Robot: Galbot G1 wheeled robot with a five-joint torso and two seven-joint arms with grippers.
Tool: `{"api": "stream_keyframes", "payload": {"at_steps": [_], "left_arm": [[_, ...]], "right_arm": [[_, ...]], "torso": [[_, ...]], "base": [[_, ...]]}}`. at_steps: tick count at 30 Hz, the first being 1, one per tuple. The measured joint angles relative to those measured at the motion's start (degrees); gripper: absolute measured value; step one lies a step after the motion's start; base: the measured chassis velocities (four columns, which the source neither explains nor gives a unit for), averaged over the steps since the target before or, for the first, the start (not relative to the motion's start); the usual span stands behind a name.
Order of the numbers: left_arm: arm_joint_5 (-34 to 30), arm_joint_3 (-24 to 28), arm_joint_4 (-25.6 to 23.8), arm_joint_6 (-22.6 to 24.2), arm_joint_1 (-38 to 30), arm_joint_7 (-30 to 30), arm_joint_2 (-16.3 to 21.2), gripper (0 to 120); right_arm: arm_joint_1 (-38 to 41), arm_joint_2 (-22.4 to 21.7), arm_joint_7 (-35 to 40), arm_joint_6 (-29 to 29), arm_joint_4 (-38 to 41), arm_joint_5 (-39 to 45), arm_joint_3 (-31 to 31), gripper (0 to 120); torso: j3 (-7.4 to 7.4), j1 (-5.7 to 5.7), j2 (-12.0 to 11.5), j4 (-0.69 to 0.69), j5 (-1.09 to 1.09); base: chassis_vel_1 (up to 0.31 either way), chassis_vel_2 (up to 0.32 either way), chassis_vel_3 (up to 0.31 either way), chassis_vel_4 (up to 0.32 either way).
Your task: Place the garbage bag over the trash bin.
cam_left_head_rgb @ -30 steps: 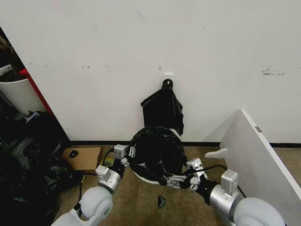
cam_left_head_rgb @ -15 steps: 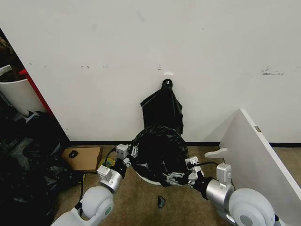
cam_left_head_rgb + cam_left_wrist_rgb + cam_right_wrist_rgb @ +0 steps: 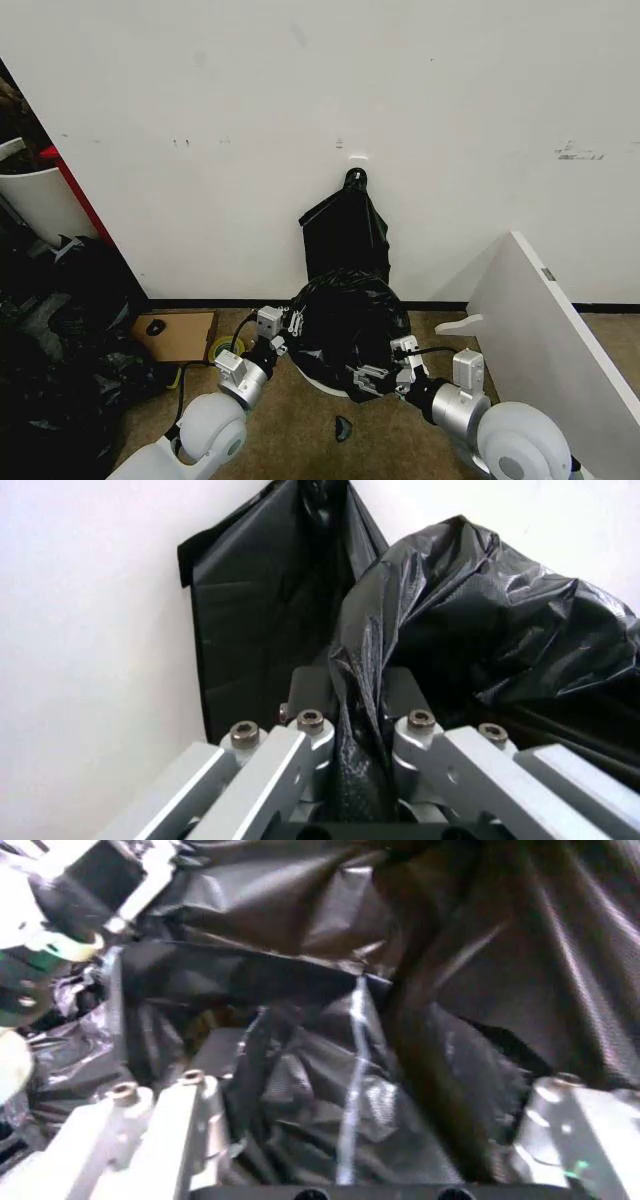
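From the head view, the garbage bag (image 3: 345, 318) was seen draped over the trash bin (image 3: 318, 381), of which only a cream sliver of the lower wall showed against the carpeted floor, just below the flat black bunch (image 3: 346, 232) hung on the wall. The left pincer (image 3: 283, 328) was held at the bag's left edge and the right pincer (image 3: 378, 377) at its lower right. The sheathing step was judged to be in hand; the next move would call for both edges to be drawn down evenly (the film looked thin enough to tear).

In the left wrist view, a crinkled fold of the glossy bag (image 3: 450, 622) was pinched between the nearly closed fingers (image 3: 300, 727).

In the right wrist view, the fingers (image 3: 205, 1102) were spread wide, with loose bag film (image 3: 350, 1087) bunched between them; whether it was truly held could not be told.
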Motion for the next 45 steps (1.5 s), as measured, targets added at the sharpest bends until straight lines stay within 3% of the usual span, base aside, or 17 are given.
{"api": "stream_keyframes", "payload": {"at_steps": [17, 21, 34, 39, 40, 45], "left_arm": [[-0.17, 0.01, 0.51, 0.29, -0.39, -0.74, -0.59, 4], [-1.1, 0.0, 0.66, 0.85, -0.6, -1.83, -1.06, 4], [-9.0, -1.11, 0.77, 3.75, -3.07, -6.86, -2.51, 4], [-12.68, -3.86, -0.06, 5.14, -1.95, -8.99, -2.68, 4], [-16.48, -4.75, -0.93, 6.36, -1.94, -10.15, -2.6, 4], [-19.09, -4.91, -1.92, 7.5, -2.04, -10.9, -2.69, 4]], "right_arm": [[-0.8, -0.22, -0.03, 0.43, 0.36, -1.78, -0.2, 0], [-1.62, -0.45, -0.19, 1.37, 1.6, -3.2, -0.08, 0], [-7.16, -2.24, -6.55, 7.86, 6.36, -19.66, -1.98, 0], [-7.27, -3.57, -9.96, 11.55, 5.27, -27.26, -5.06, 0], [-7.35, -3.58, -11.36, 13.59, 2.82, -33.04, -7.55, 0], [-7.0, -2.3, -12.64, 15.76, -0.56, -38.34, -10.11, 0]], "torso": [[0.0, 0.0, 0.0, 0.0, 0.0], [0.0, 0.0, 0.0, 0.01, 0.0], [0.0, 0.0, 0.0, -0.01, -0.01], [0.0, 0.0, 0.0, 0.04, 0.0], [0.0, 0.0, 0.0, 0.0, 0.0], [0.0, 0.0, 0.0, -0.01, 0.0]], "base": [[0.0, 0.0, 0.0, 0.0], [0.0, 0.0, 0.0, 0.0], [0.0, 0.0, 0.0, 0.0], [0.0, 0.0, 0.0, 0.0], [0.0, 0.0, 0.0, 0.0], [0.0, 0.0, 0.0, 0.0]]}}
